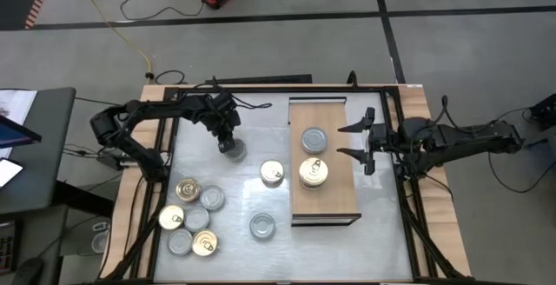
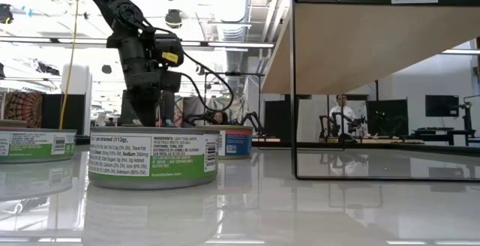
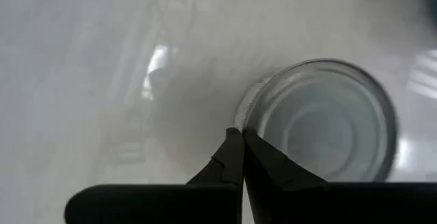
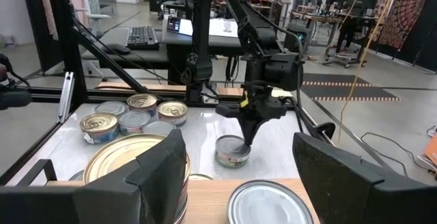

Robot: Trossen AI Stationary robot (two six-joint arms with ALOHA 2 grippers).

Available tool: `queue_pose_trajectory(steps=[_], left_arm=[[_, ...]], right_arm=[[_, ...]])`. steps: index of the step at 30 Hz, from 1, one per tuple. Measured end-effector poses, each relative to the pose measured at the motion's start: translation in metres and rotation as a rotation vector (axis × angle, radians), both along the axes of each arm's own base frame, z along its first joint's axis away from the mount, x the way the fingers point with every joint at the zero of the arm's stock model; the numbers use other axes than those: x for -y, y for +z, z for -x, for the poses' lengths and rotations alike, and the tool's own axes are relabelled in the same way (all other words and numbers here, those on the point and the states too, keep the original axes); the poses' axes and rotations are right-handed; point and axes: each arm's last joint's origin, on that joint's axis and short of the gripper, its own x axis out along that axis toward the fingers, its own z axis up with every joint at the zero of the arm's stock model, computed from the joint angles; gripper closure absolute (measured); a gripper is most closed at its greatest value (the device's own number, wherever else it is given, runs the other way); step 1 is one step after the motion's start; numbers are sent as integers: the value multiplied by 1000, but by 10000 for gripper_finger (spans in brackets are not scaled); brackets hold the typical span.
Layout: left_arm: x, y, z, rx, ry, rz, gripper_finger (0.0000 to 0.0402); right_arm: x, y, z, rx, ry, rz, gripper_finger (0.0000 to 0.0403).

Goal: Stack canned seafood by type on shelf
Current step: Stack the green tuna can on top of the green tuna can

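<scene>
left gripper sits right over a lone silver-lid tin on the tabletop, well left of the shelf. in the left wrist view its fingers are pressed together, tips at the tin's rim, gripping nothing. right gripper waits at the shelf's right edge, jaws spread wide, empty.

risks, as i see it:
- fingers are clenched at the rim, not around the tin. if they push down or sideways the tin prob skates on the glossy top, or tips on its edge.
- to grab it the jaws must spread first; doing that while touching the rim could flick the tin away.
- shelf already has a silver-lid tin and a gold-lid stack just beside each other; a sloppy drop could knock the gold stack or mix types.
- a gold-lid tin sits betw. the target and the shelf, so a low carry could clip it.

orientation: target tin stands upright, lid up, axis vertical. it's round, so no long axis in plan; any grip angle across the diameter works.
</scene>
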Motion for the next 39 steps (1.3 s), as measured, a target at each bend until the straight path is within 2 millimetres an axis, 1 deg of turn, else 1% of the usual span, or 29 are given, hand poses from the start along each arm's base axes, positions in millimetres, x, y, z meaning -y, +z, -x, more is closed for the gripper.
queue_pose_trajectory(steps=[3, 6, 8, 14, 19, 23, 25, 29, 33, 36, 39], left_arm=[[-1, 0, 1, -18, 11, -25, 401], [-4, -2, 4, -75, 60, -76, 402], [-6, -4, 7, -103, 79, -78, 401], [-6, -3, 7, -121, 84, -123, 401], [-10, -2, 9, -196, 126, -236, 401], [-7, 1, 8, -197, 93, -265, 401], [0, 6, 4, -163, 32, -266, 401], [25, 21, -4, -98, -84, -292, 401], [52, 36, -8, -81, -136, -381, 394], [74, 41, -8, -105, -215, -428, 371], [97, 39, -16, -113, -299, -483, 336]], right_arm=[[0, 0, 0, 0, 0, -7, 108], [0, 0, 0, -1, 0, -12, 108], [0, 0, 0, -1, 0, -18, 108], [0, 0, 0, -1, 0, -18, 108], [0, 0, 0, -2, 0, -17, 108], [0, -1, 0, -8, -1, -25, 108], [0, -2, 0, -17, -1, -27, 108], [0, -2, 0, -19, -2, -36, 108], [0, -4, 0, -37, -4, -59, 108], [0, -5, 1, -45, -6, -72, 108], [0, -5, 0, -45, -7, -77, 108]])
